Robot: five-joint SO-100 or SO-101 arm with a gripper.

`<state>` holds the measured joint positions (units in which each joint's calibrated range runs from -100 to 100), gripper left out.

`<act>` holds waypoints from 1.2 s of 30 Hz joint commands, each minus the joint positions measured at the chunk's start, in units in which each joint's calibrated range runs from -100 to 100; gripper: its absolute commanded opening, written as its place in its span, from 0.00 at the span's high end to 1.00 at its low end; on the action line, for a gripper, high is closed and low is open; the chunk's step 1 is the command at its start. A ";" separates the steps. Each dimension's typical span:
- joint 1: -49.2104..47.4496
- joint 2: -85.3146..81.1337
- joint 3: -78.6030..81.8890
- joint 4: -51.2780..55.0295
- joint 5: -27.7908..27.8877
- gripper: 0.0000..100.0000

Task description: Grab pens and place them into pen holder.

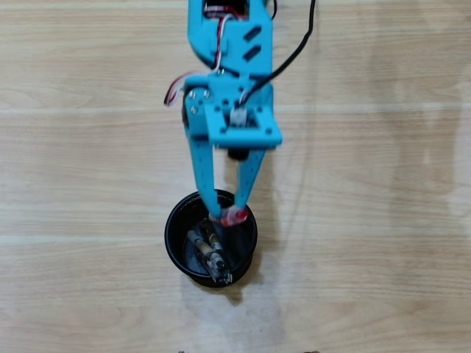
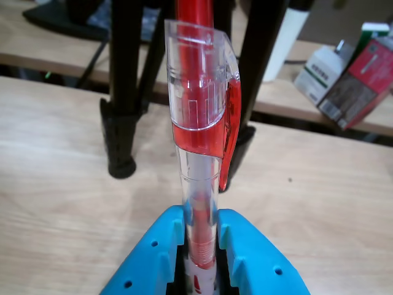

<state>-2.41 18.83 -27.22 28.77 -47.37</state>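
Overhead view: arm came in from the top edge, gripper sat over the upper rim of the cup, which stood on the table below centre. Fingers were clamped on a pen above the cup mouth. Other pens lay inside the cup, leaning toward its lower wall. Wrist view: pen stood upright between the fingers, tripod legs behind it, boxes far right on another table.

Glossy translucent plastic red pen
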 commanded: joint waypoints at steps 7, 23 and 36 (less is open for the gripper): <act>0.63 5.09 -0.25 -9.13 -1.98 0.95; 0.55 -7.08 10.07 -10.93 5.70 0.90; -7.51 -80.96 89.92 7.20 31.68 0.82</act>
<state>-8.57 -40.92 41.57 35.40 -19.61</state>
